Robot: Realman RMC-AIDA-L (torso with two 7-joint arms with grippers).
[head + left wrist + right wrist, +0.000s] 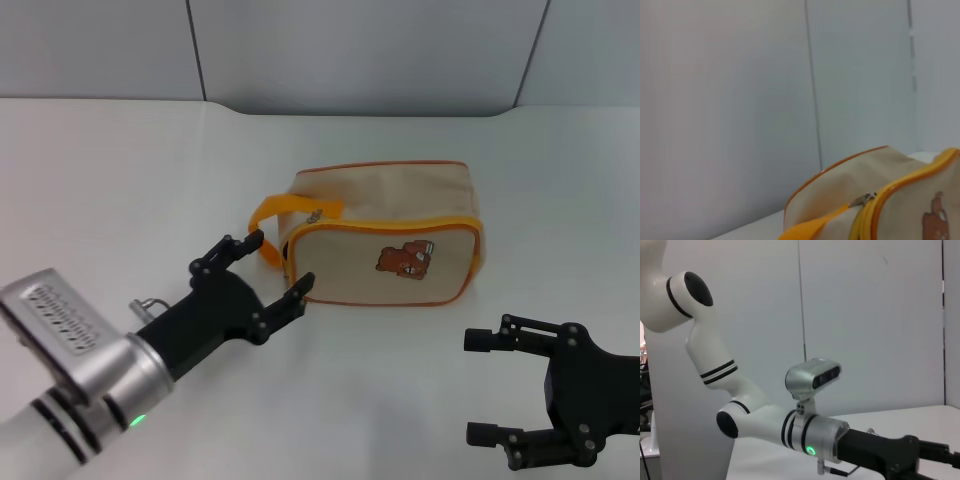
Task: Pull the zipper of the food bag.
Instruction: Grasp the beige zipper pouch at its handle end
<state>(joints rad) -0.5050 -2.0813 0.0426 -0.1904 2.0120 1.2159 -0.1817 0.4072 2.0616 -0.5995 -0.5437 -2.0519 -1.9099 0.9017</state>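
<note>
The beige food bag (385, 200) with a brown bear print lies on its side mid-table, its orange-yellow loop handle (272, 214) pointing to my left. The zipper (390, 224) runs as a yellow line along its top edge, with the small silver pull tab (316, 214) at the handle end. The left wrist view shows the tab (863, 199) close up beside the handle (812, 229). My left gripper (280, 262) is open, its fingertips just short of the bag's handle end and below the handle. My right gripper (476, 387) is open and empty, in front of the bag's right end.
The bag rests on a white table (120, 180) with a grey panelled wall (350, 50) behind it. The right wrist view shows only my left arm (805, 432) and its wrist camera (812, 377).
</note>
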